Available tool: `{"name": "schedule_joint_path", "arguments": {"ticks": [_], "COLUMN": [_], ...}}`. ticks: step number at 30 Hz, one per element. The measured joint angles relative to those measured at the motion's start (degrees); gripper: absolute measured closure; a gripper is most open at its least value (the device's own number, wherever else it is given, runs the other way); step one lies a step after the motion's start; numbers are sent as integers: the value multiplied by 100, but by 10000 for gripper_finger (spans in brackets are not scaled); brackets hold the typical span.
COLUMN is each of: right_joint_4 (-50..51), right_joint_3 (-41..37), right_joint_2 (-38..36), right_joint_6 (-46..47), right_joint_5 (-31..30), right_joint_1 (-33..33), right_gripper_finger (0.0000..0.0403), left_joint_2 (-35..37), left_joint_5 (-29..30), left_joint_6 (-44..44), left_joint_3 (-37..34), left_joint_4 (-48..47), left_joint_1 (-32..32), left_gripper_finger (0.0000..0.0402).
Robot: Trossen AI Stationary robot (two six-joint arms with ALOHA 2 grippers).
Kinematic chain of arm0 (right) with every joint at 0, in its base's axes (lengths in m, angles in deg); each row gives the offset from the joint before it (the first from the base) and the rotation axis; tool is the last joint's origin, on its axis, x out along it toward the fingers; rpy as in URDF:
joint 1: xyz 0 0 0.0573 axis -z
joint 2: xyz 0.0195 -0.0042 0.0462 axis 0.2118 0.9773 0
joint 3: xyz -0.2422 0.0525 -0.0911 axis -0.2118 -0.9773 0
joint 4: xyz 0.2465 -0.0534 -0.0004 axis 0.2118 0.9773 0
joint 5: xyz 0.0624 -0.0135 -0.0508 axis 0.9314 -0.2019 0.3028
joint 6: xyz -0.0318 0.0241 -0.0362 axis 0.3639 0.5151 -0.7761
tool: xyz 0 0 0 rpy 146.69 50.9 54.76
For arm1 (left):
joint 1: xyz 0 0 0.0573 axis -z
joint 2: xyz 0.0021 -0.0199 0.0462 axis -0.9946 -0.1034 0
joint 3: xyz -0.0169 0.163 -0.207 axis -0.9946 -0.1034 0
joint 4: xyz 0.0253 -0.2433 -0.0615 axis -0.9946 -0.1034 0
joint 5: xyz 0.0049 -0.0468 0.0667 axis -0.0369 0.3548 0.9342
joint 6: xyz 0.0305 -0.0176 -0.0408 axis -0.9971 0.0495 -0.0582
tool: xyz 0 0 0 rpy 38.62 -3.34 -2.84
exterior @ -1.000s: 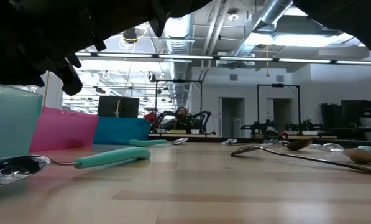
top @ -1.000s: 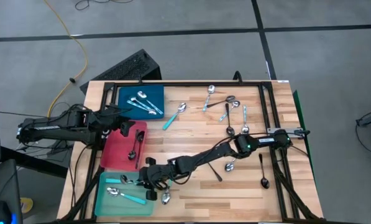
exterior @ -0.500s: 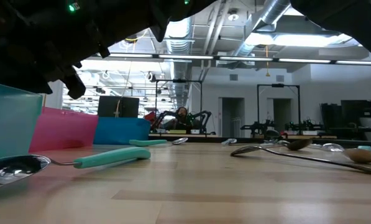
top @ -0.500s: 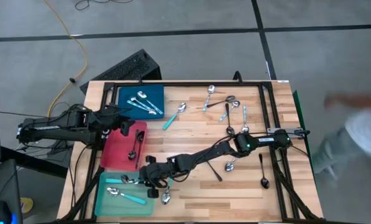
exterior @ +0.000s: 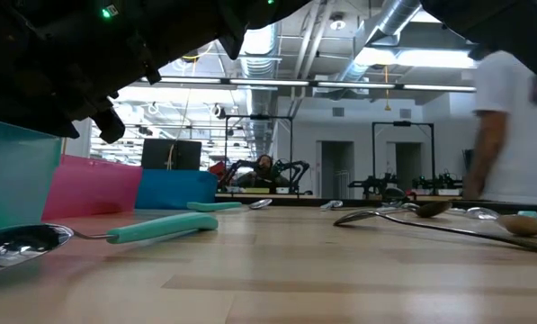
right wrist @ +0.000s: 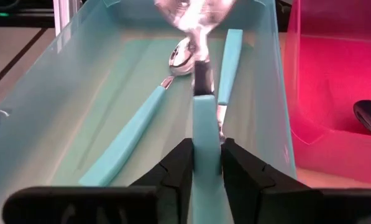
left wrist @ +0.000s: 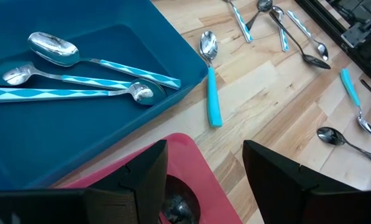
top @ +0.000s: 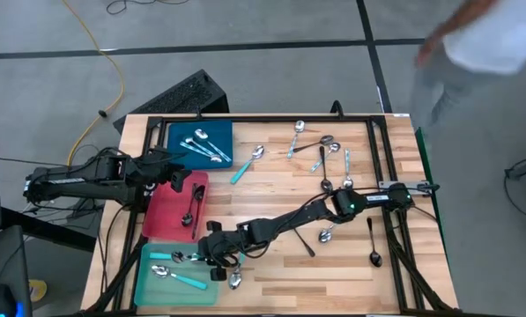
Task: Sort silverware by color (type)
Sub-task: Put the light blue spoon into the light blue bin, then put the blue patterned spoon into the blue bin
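Note:
My right gripper (right wrist: 205, 171) reaches over the right rim of the teal tray (top: 148, 282) at the table's near left. It is shut on a turquoise-handled spoon whose bowl (right wrist: 194, 12) shows blurred ahead of the fingers. Two more turquoise-handled spoons (right wrist: 135, 124) lie flat on the tray floor. My left gripper (left wrist: 204, 180) stands open above the red tray (top: 161, 211), which holds black spoons (top: 192, 207). The blue tray (top: 183, 132) holds spoons with patterned handles (left wrist: 92, 81). Several loose spoons (top: 324, 158) lie on the wood at the far right. My right gripper pinches the spoon's turquoise handle (right wrist: 205, 134) between its two fingers (right wrist: 176, 171). The fingers come slanting down from the table's right side and lie along the handle. The spoon points ahead over the teal tray, bowl end foremost, above the spoons on the tray floor.
A turquoise-handled spoon (top: 247, 165) lies beside the blue tray. A silver spoon (top: 235, 280) lies just right of the teal tray, and a black one (top: 374, 242) near the right rail. A person (top: 492, 44) moves past beyond the table's far right corner.
My right gripper has stayed over the teal tray's rim and turned slightly about its own axis, the spoon still between its fingers. A person has come into view on the right and walked toward the table's far side.

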State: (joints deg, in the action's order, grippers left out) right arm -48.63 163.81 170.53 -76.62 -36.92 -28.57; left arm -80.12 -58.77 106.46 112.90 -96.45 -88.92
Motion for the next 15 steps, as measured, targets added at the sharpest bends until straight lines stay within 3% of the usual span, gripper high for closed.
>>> {"name": "schedule_joint_path", "arguments": {"ticks": [7,15], "right_joint_4": [-4,-72], "right_joint_3": [0,0], "right_joint_2": [0,-31], "right_joint_6": [17,30], "right_joint_5": [-2,-4], "right_joint_1": [0,27], "right_gripper_finger": [242,237], "left_joint_2": [0,-1], "left_joint_5": [0,0], "left_joint_6": [57,63], "left_joint_3": [0,-1], "left_joint_4": [0,1], "left_joint_1": [1,-1], "left_gripper_finger": [207,207]}}
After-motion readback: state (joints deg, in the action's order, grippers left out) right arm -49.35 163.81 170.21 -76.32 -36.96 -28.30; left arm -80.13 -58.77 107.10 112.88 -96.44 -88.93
